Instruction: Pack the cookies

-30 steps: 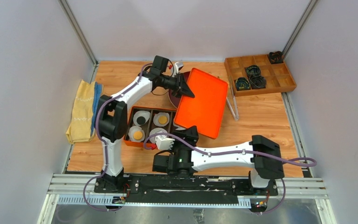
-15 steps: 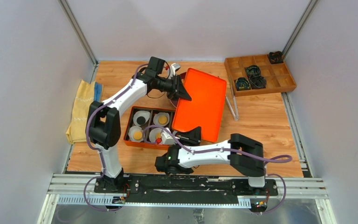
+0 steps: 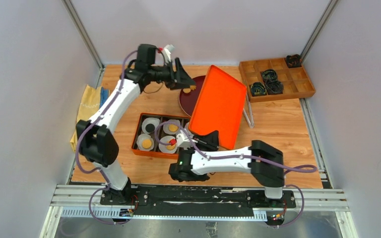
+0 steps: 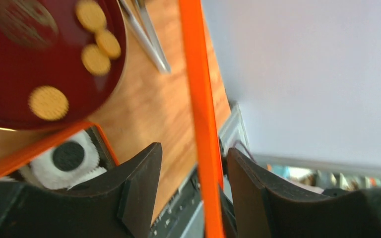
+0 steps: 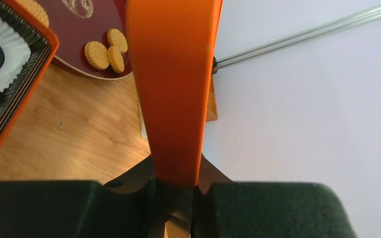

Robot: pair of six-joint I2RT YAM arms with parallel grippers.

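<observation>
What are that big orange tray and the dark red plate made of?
The orange tray: likely moulded plastic, smooth, judging by its even colour and thin rounded rim. The dark red plate: glossy, perhaps lacquerware or plastic; it shines and carries a gold motif. The pictures cannot settle which.

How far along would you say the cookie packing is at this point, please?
Done: the paper cups in the orange box hold cookies. In hand: the right gripper clamps the orange lid, held broad face up; the left gripper is open. Left: a few golden cookies lie on the dark red plate, and the box is uncovered.
</observation>
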